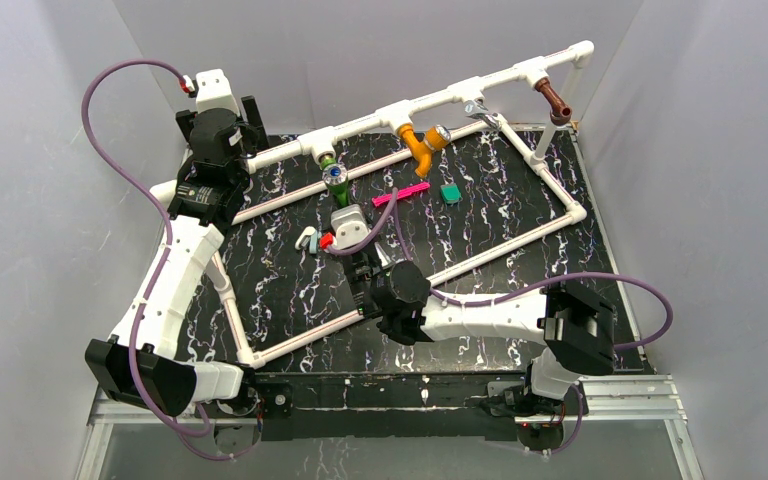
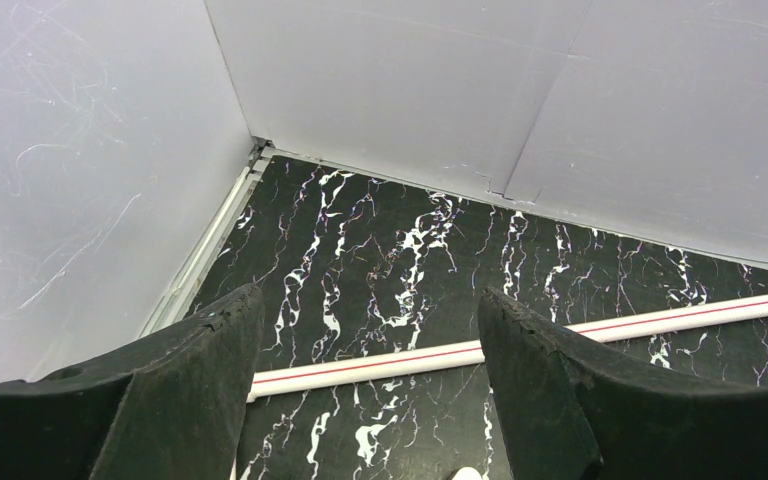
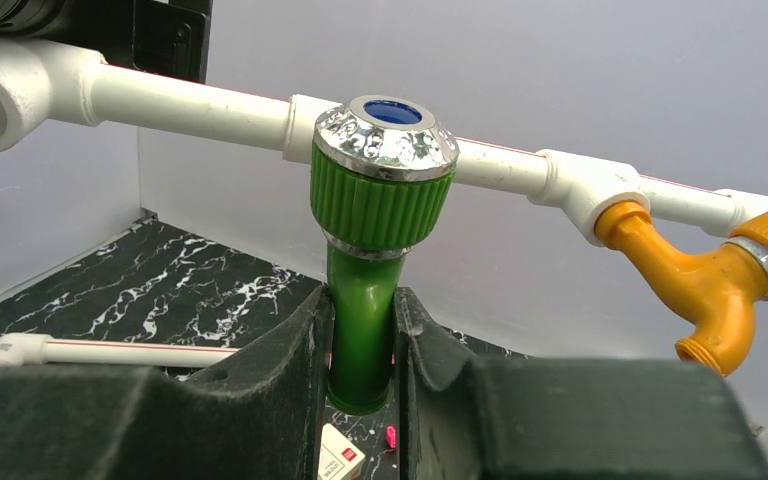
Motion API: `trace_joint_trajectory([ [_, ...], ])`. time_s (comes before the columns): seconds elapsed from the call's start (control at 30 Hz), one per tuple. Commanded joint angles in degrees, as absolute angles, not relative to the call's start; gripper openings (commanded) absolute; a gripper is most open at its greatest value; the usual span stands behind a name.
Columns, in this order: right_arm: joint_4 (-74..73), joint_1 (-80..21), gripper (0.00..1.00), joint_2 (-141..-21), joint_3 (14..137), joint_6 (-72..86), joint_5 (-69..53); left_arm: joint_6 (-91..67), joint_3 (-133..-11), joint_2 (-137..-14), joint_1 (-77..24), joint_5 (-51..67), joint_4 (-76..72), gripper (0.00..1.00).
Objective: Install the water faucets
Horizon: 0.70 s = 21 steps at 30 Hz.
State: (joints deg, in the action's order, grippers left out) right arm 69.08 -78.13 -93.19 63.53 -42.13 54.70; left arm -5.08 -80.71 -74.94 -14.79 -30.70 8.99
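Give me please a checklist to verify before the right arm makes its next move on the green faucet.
1. Grip of right end effector on green faucet spout, shut: ok.
2. Seating of green faucet thread in white pipe: cannot tell.
3. State of left end effector, open and empty: ok.
4. Mounting of orange faucet on the pipe: ok.
5. Mounting of brown faucet on the pipe: ok.

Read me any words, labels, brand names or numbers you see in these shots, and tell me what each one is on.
No text can be read in any view.
Red mark on the small white box below the green faucet: too small to read.
Pale print on the black housing of the left arm: too blurred to read.
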Motion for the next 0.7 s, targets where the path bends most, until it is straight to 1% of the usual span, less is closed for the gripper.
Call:
trace_joint_trajectory([
  [0.0, 71.52, -78.22, 0.01, -93.51, 65.13, -41.44, 54.08, -5.27, -77.66, -76.03, -16.37, -29.71, 17.4, 0.76],
  [0.67, 69.53, -77.76, 0.01, -92.77, 65.83, -42.82, 52.71, -5.06, -77.2, -75.73, -16.36, -29.49, 17.29, 0.76],
])
